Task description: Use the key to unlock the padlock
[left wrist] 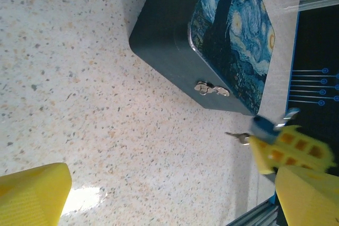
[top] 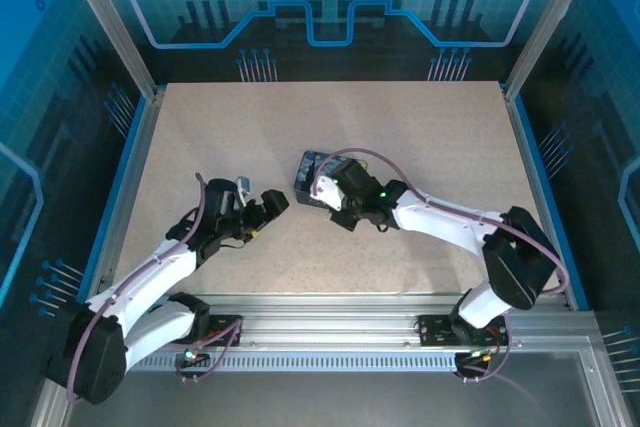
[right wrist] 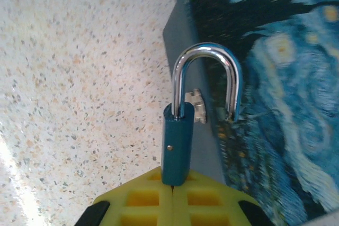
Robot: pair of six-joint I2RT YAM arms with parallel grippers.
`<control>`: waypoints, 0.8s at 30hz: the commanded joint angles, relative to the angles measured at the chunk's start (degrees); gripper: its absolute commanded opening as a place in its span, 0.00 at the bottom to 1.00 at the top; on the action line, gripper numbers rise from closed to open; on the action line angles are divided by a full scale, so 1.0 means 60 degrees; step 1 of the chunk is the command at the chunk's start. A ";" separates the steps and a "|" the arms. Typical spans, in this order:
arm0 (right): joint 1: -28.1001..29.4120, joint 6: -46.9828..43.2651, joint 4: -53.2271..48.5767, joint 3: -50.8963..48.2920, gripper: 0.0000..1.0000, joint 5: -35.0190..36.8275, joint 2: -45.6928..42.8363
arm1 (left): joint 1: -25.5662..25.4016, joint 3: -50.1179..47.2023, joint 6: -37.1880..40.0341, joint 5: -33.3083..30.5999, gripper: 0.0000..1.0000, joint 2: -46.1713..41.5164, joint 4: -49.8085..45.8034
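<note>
- The right pincer point(right wrist: 172, 186) is clamped on the padlock point(right wrist: 177, 141), right beside the box point(right wrist: 275, 104).
- One leg of the shackle point(right wrist: 206, 50) hangs free, so the unlocking looks done.
- The left pincer point(left wrist: 172, 183) stands apart over the worktop point(left wrist: 79, 78), holding nothing.
- The key point(left wrist: 238, 137) juts out by the padlock; next is probably setting the padlock down.

Speckled beige table point(top: 420, 137), dark blue starry-night box point(left wrist: 159, 41) resting flat on it

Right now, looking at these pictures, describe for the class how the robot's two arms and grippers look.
The left arm and right arm have white shells between black joints, each trailed by a mauve cable. A green light glows near the right wrist. The left gripper has bright yellow fingers; the right gripper's are yellow with square recesses.
</note>
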 commanded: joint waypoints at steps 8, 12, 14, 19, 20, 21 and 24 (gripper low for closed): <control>-0.1871 0.2722 -0.0747 -0.0068 0.00 0.0078 -0.1675 | 0.0052 0.1419 0.1247 -0.0705 0.99 0.0168 -0.1757; -0.2991 0.3848 -0.1326 -0.0073 0.00 0.0164 -0.1818 | 0.0054 0.1916 0.1570 -0.0902 0.99 0.0592 -0.1904; -0.3574 0.4317 -0.1626 -0.0065 0.00 0.0296 -0.1753 | 0.0060 0.2107 0.1714 -0.1026 0.99 0.0795 -0.1932; -0.4930 0.5128 -0.1986 -0.0067 0.00 0.0435 -0.1118 | 0.0097 0.2538 0.2020 -0.1287 0.99 0.1326 -0.1978; -0.5134 0.5231 -0.1997 -0.0045 0.00 0.0364 -0.0903 | 0.0112 0.2602 0.2039 -0.1316 0.99 0.1429 -0.1949; -0.5318 0.5303 -0.2007 -0.0007 0.00 0.0383 -0.0659 | 0.0135 0.2644 0.2046 -0.1331 0.99 0.1509 -0.1913; -0.5641 0.5518 -0.2001 0.0160 0.00 0.0384 0.0013 | 0.0164 0.2691 0.2054 -0.1454 0.99 0.1647 -0.1824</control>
